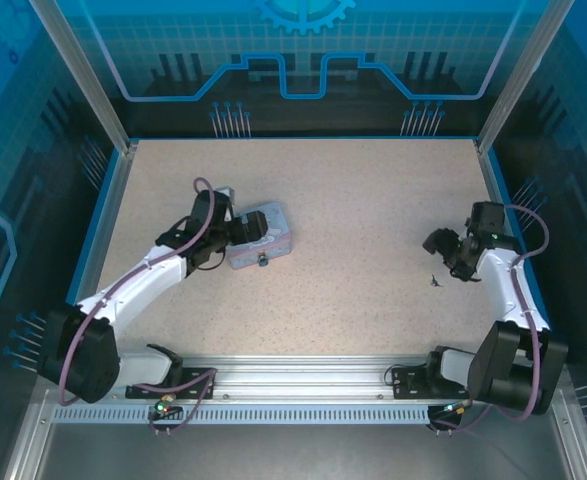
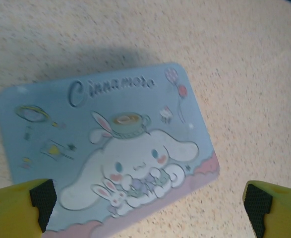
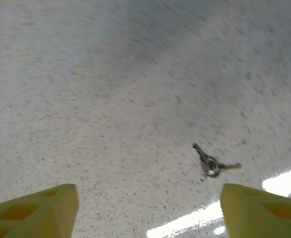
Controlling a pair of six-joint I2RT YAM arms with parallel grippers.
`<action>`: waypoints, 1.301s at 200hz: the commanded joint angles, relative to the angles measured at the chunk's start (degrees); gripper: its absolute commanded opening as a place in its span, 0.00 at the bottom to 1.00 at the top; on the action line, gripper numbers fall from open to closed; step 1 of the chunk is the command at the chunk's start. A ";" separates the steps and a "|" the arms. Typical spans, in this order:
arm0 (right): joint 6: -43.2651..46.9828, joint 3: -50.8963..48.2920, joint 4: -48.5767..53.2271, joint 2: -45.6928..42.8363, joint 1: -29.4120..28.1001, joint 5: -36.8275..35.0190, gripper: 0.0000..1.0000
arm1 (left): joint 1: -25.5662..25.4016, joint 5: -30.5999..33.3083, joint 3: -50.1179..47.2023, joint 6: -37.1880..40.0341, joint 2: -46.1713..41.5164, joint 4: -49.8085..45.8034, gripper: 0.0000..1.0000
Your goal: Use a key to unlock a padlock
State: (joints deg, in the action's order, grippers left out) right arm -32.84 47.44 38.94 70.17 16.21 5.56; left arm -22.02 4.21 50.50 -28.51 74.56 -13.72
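Note:
A pastel blue-pink cartoon tin (image 1: 265,232) lies left of the table's middle. The padlock (image 1: 261,262) is a tiny speck at the tin's near edge. My left gripper (image 1: 241,232) hovers over the tin's left part. In the left wrist view the tin's lid (image 2: 110,148) spreads beneath the left gripper (image 2: 147,218), which is open with nothing between its yellow fingers (image 2: 16,208). Two small keys on a ring (image 1: 434,281) lie on the table at the right. My right gripper (image 1: 435,242) hangs just beyond them, open and empty. The keys (image 3: 210,166) sit ahead of the right gripper (image 3: 150,218), toward its right finger.
A blue raised border (image 1: 101,215) frames the speckled tabletop (image 1: 363,220). Transparent panels on metal posts (image 1: 78,70) stand at both sides. The rail (image 1: 303,378) with both arm bases runs along the near edge. A bright glare streak (image 3: 284,181) lies beside the keys.

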 commanded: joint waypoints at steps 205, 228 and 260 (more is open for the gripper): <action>-5.34 -4.33 -10.55 15.08 -0.46 0.76 0.67 | -4.33 3.37 4.89 -4.33 -2.28 -7.34 0.99; -5.86 -4.48 -10.22 14.92 -1.63 1.51 0.67 | -4.35 2.26 4.44 -5.49 -1.97 -6.76 0.99; -6.33 -5.12 -9.48 13.27 -3.83 1.82 0.67 | -4.34 4.83 4.53 -6.12 -1.45 -7.76 0.99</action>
State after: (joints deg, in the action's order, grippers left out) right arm -37.98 42.81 28.53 84.64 14.31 6.35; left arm -26.06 6.15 55.59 -33.15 73.58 -19.66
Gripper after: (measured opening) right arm 0.674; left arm 0.990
